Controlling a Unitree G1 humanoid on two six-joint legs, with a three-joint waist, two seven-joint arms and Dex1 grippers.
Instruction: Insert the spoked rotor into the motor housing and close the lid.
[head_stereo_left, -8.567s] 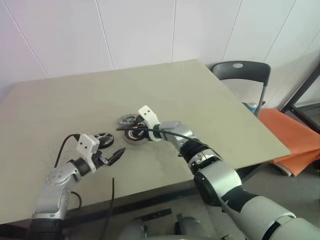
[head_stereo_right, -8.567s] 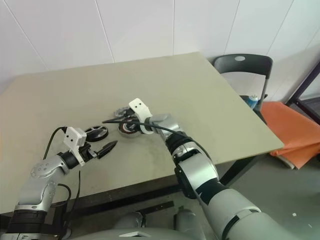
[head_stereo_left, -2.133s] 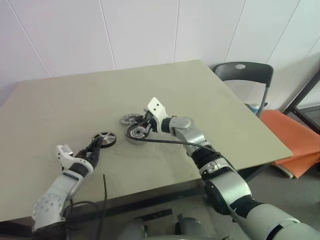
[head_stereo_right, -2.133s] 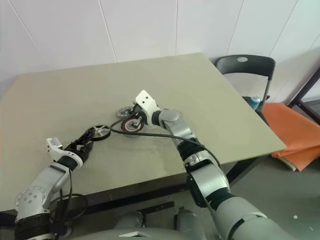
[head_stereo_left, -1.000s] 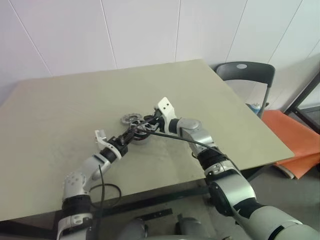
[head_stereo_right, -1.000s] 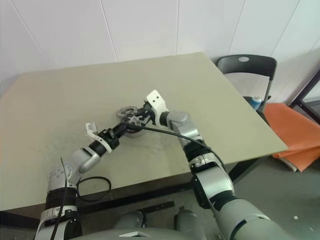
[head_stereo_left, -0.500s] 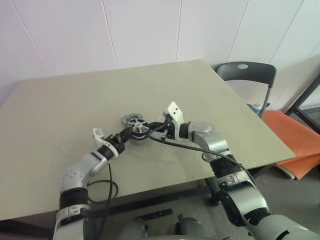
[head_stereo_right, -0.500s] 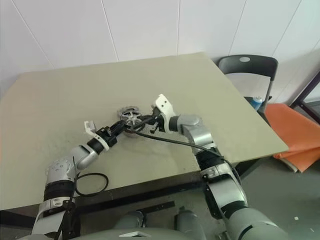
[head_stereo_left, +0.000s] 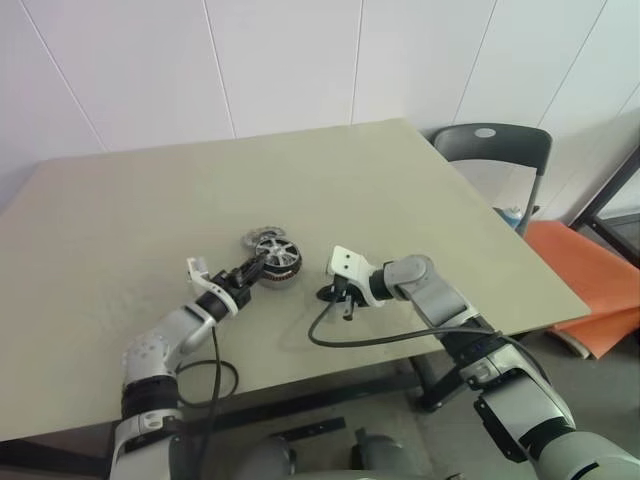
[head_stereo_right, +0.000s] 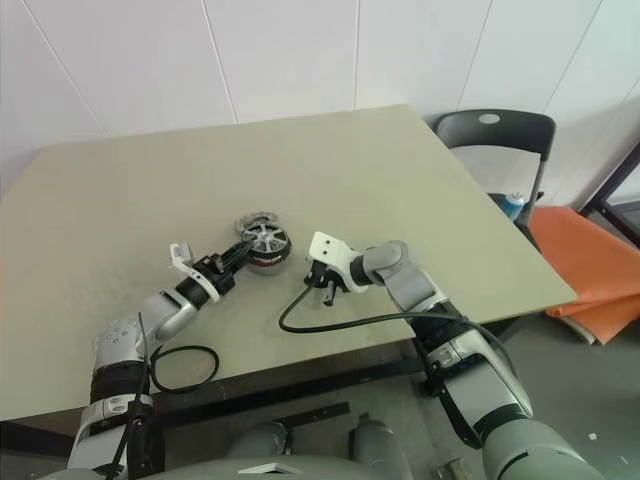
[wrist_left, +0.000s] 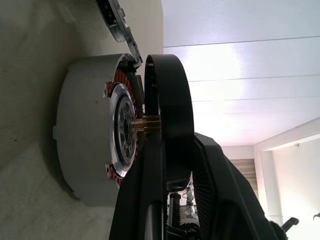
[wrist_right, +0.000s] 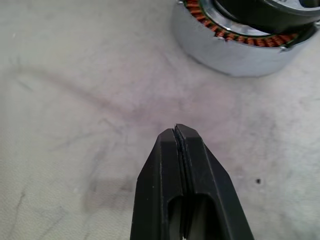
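Note:
The motor housing (head_stereo_left: 284, 275) is a silver puck with copper-red windings (wrist_right: 235, 36) near the table's middle. The spoked rotor (head_stereo_left: 277, 254) sits tilted on top of it, its brass shaft (wrist_left: 147, 124) at the housing's centre. My left gripper (head_stereo_left: 254, 270) reaches in level from the left and is shut on the rotor's dark rim (wrist_left: 167, 100). Just behind the housing lies the lid (head_stereo_left: 252, 238), a flat grey round part. My right gripper (head_stereo_left: 328, 294) hangs shut and empty just above the table, a little to the housing's right, fingertips (wrist_right: 179, 132) pressed together.
A black cable (head_stereo_left: 380, 336) loops over the table (head_stereo_left: 420, 200) below the right gripper, and another (head_stereo_left: 205, 375) hangs off the front edge by the left arm. A dark chair (head_stereo_left: 490, 150) and an orange object (head_stereo_left: 590, 275) stand beyond the table's right side.
My right gripper has drawn back from the housing, moving right, toward the front edge and lower, fingers closing shut. The left gripper has moved across and closed on the rotor.

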